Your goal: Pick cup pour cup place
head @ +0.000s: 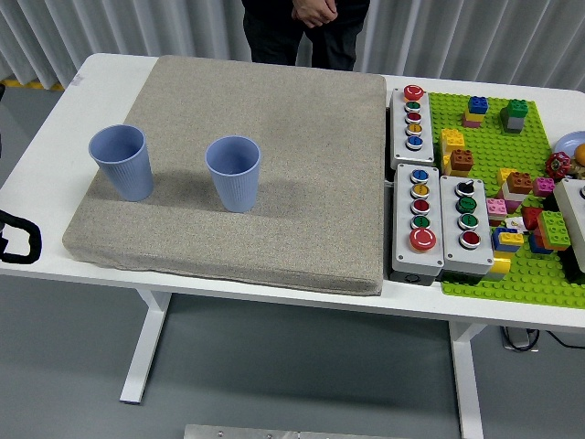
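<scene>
Two light blue ribbed cups stand upright on the grey mat (302, 119). The left cup (122, 162) is near the mat's left edge. The other cup (234, 173) stands a little to its right, apart from it. Only a small black part of my left hand (18, 240) shows at the picture's left edge, over the table's near left corner and well short of both cups. It holds nothing that I can see. My right arm is out of view.
Three grey button boxes (413, 116) (419, 222) (467, 225) lie right of the mat. Beyond them is a green baseplate (484, 137) with several coloured bricks. A person in dark clothes (306, 23) stands at the far edge, hands clasped.
</scene>
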`<state>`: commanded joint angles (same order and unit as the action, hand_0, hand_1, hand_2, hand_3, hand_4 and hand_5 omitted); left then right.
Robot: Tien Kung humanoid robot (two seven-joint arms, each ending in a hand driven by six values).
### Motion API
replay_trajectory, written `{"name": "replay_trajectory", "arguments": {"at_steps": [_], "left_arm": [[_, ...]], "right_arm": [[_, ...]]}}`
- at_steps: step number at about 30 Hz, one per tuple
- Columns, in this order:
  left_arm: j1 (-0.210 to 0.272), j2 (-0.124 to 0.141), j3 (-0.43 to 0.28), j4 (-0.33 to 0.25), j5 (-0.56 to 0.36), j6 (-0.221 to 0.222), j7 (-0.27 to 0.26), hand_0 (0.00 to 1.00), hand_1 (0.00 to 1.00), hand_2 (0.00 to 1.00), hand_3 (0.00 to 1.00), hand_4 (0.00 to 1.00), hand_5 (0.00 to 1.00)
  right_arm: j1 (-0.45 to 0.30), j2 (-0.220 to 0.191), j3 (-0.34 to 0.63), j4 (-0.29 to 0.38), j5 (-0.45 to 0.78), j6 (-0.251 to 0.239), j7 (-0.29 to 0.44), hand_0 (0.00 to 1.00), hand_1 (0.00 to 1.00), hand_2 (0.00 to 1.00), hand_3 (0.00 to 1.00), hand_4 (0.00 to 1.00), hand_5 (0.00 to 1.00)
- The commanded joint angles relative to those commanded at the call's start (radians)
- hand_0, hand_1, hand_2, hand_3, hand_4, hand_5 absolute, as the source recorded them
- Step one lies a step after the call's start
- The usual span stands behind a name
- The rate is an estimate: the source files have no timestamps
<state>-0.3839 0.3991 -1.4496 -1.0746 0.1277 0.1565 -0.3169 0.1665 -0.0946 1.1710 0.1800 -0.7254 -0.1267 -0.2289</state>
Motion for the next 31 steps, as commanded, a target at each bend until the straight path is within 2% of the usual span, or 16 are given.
{"name": "replay_trajectory", "arguments": {"at_steps": [15, 23, 31], "left_arm": [[0.008, 0.005, 0.002, -0.003, 0.006, 0.003, 0.004, 0.787, 0.778, 0.863, 0.872, 0.947, 0.904], [0.011, 0.005, 0.004, -0.004, 0.008, 0.004, 0.005, 0.787, 0.778, 0.862, 0.872, 0.945, 0.902], [0.010, 0.006, -0.001, -0.005, 0.009, 0.004, 0.005, 0.787, 0.778, 0.862, 0.872, 0.944, 0.903]], "right_arm": [[-0.017, -0.010, -0.042, 0.000, 0.029, 0.023, 0.003, 0.723, 0.691, 0.736, 0.703, 0.321, 0.270], [-0.019, -0.008, -0.028, 0.000, 0.015, 0.022, 0.000, 0.723, 0.691, 0.738, 0.704, 0.322, 0.272], [-0.016, -0.010, -0.065, 0.000, 0.058, 0.017, 0.011, 0.722, 0.691, 0.736, 0.704, 0.324, 0.279]]}}
